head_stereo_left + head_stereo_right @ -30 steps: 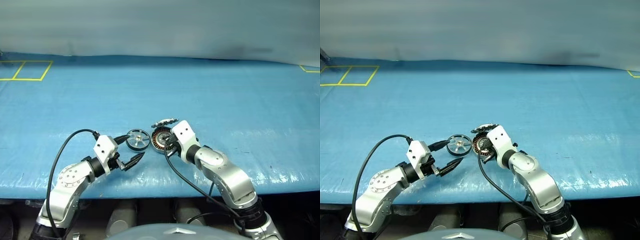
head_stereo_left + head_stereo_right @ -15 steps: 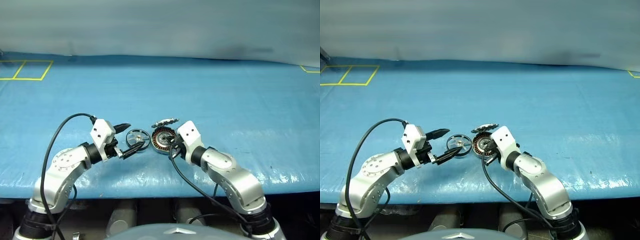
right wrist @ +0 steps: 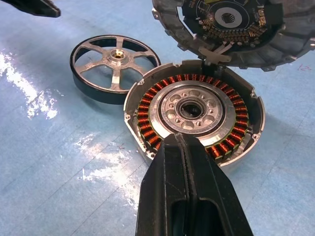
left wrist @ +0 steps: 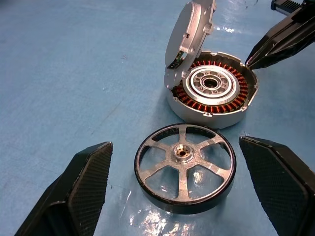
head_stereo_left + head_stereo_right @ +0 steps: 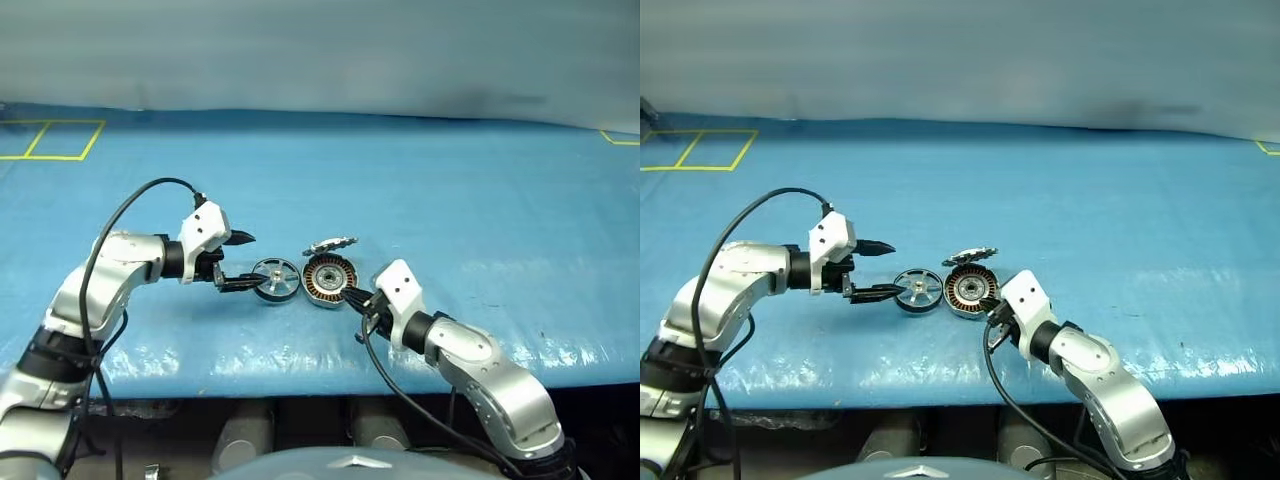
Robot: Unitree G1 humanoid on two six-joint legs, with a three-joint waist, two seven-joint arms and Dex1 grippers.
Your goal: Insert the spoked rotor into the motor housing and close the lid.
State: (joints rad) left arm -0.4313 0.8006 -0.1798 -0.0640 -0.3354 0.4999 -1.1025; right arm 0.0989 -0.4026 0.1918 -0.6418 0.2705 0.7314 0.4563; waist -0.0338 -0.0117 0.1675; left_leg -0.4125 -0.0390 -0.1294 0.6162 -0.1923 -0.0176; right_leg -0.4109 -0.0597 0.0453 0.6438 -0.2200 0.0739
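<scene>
small silver spoked rotor with dark rim (image 4: 184, 173) lies flat on blue table cover (image 5: 450, 200), touching round copper-wound motor housing (image 3: 194, 110) (ribbed lid (image 3: 221, 29) tilted up); left gripper (image 4: 184, 196) spread wide around rotor, right gripper (image 3: 184, 162) closed, empty, by housing

Blue tarp (image 5: 420, 190), yellow tape lines (image 5: 50, 140).

My matt black textured fingers (image 4: 88, 182) flank the spoked rotor (image 4: 185, 167), bright metal; housing (image 3: 194, 110) shows glossy copper windings; tarp (image 5: 450, 200) shiny blue.
</scene>
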